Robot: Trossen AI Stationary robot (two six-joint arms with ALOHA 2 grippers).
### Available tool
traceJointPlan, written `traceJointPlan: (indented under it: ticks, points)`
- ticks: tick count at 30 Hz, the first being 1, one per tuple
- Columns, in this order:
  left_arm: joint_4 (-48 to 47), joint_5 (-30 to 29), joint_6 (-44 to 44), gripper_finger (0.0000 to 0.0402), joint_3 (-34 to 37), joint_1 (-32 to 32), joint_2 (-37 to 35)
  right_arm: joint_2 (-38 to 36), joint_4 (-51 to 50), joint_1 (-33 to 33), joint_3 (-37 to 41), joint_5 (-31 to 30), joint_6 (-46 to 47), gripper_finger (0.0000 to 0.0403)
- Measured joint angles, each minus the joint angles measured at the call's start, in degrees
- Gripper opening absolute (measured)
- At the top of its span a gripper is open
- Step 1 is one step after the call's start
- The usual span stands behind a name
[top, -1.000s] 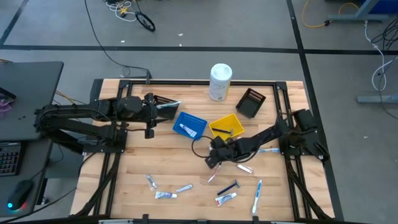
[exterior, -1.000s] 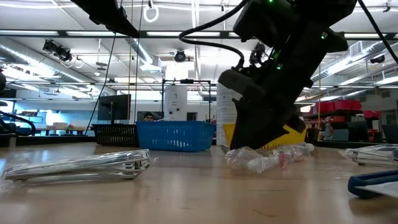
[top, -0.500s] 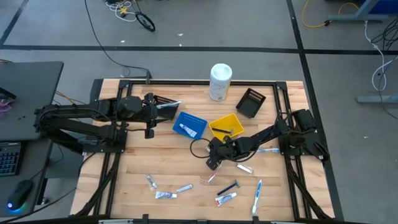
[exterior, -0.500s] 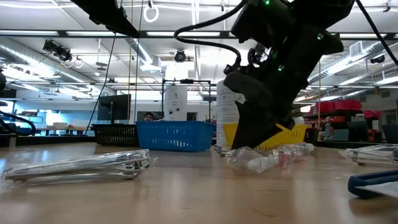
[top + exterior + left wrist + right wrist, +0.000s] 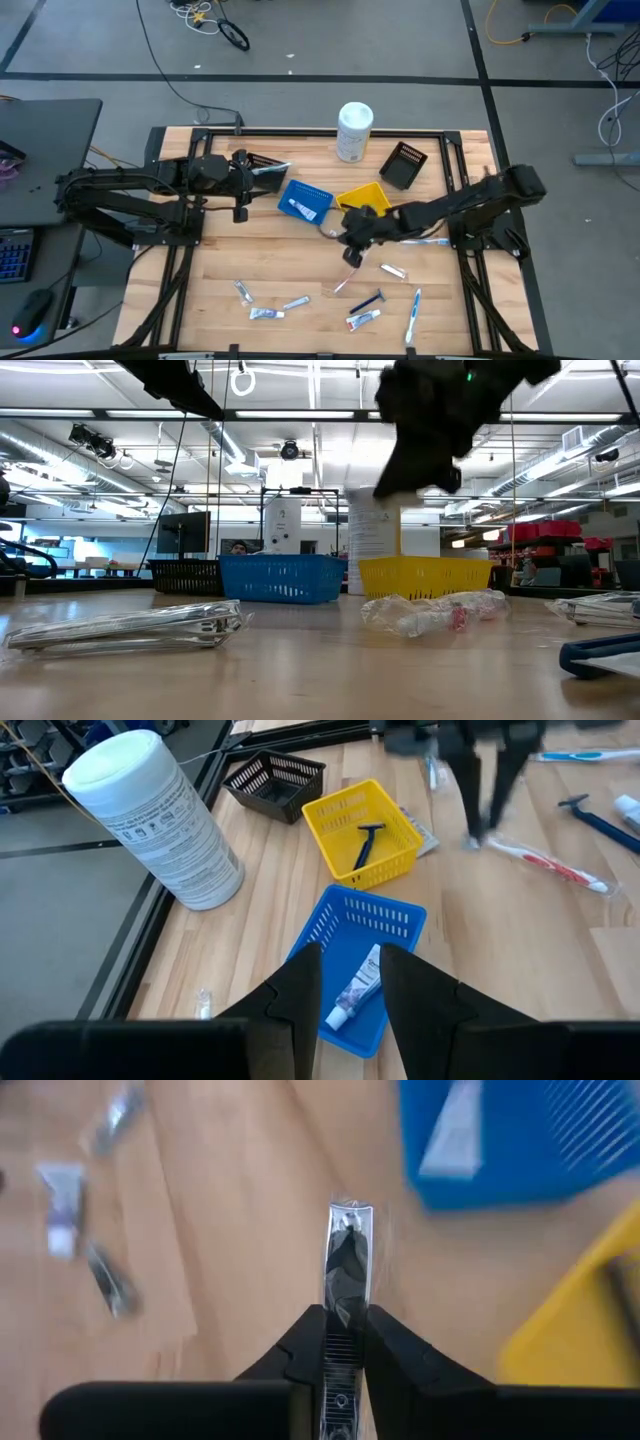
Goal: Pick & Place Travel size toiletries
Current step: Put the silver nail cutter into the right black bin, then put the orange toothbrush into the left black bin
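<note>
My right gripper hangs above the table's middle, just in front of the yellow bin, shut on a slim shiny silvery toiletry. The yellow bin holds a dark razor. The blue bin holds a white tube. More toiletries lie loose on the near half of the table: tubes, a razor, a toothbrush. My left gripper waits open at the left, above the table and pointing toward the blue bin. My right gripper pinches the silvery toiletry between its two fingers, which lie along its length. Its free end sticks out past the fingertips. The fingers slant down from the table's right side. The toiletry is lifted clear of the wood.
A large white canister stands at the far edge, with a black bin to its right. A second dark bin sits by my left arm. A crinkled clear-wrapped item and a long silvery packet lie on the near wood.
My right gripper has risen from the tabletop with the silvery toiletry, which is now lifted clear. The arm has gone straight up and its wrist has rolled. The clear-wrapped item beside it has stayed on the wood.
</note>
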State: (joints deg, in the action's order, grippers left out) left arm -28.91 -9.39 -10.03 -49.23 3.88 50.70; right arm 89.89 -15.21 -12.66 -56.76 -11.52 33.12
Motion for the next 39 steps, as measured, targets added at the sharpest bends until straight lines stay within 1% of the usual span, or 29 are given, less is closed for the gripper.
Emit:
traceJointPlan:
  ticks: [2,3,6,7,8,9,12,14,15,17,20,22,25,26,32,36,39]
  points:
    - [0.0,0.0,-0.6,0.0112,0.0,0.0,0.0,-3.8,-2.1,0.0,-0.1,-4.5,-2.2,0.0053]
    - [0.1,0.0,-0.7,0.0112,0.0,0.0,0.0,-5.7,-4.0,0.0,-0.1,-7.9,-2.9,0.0053]
    - [0.2,0.0,-2.5,0.0112,0.0,0.0,0.0,-10.3,-12.7,0.5,-0.1,-21.1,-4.0,0.0053]
    - [0.2,0.0,-3.2,0.0112,0.0,0.0,0.0,-11.5,-16.5,1.2,-0.1,-24.8,-3.1,0.0053]
    - [0.2,0.0,-3.9,0.0112,0.0,0.0,0.0,-12.6,-20.4,2.4,-0.1,-27.3,-1.7,0.0053]
    - [0.2,0.0,-4.2,0.0112,0.0,0.0,0.0,-13.6,-24.5,3.8,-0.1,-28.5,0.4,0.0053]
    - [0.2,0.0,-4.3,0.0112,0.0,0.0,0.0,-15.0,-36.1,9.3,-0.1,-29.0,7.9,0.0053]
    - [0.2,0.0,-3.9,0.0112,0.0,0.0,0.0,-15.0,-42.2,13.1,-0.1,-30.1,9.8,0.0053]
    - [0.2,0.0,-3.6,0.0112,0.0,0.0,0.0,-15.0,-43.5,15.2,-0.1,-30.6,9.9,0.0053]
    - [0.2,0.0,-2.8,0.0112,0.0,0.0,0.0,-14.6,-43.1,19.1,0.1,-30.5,8.6,0.0054]
    - [0.2,0.0,-2.8,0.0112,0.0,0.0,0.0,-14.5,-38.4,24.4,2.1,-29.1,4.0,0.0056]
    - [0.2,0.0,-2.9,0.0112,0.0,0.0,0.0,-14.4,-34.3,27.9,4.2,-25.2,-0.3,0.0063]
    - [0.2,0.0,-2.6,0.0112,0.0,0.0,0.0,-14.4,-28.1,32.8,8.0,-16.9,-5.5,0.0083]
    - [0.2,0.0,-2.6,0.0112,0.0,0.0,0.0,-14.4,-25.5,34.1,9.5,-15.6,-6.9,0.0092]
    - [0.2,0.0,-3.5,0.0112,0.0,0.0,0.0,-14.4,-12.6,40.4,17.3,-15.4,-12.2,0.0141]
    - [0.2,0.0,-3.5,0.0112,0.0,0.0,0.0,-14.4,-10.2,42.6,18.9,-15.2,-12.5,0.0155]
    - [0.2,0.0,-3.5,0.0112,0.0,0.0,0.0,-14.4,-8.6,42.6,18.9,-13.2,-12.5,0.0157]
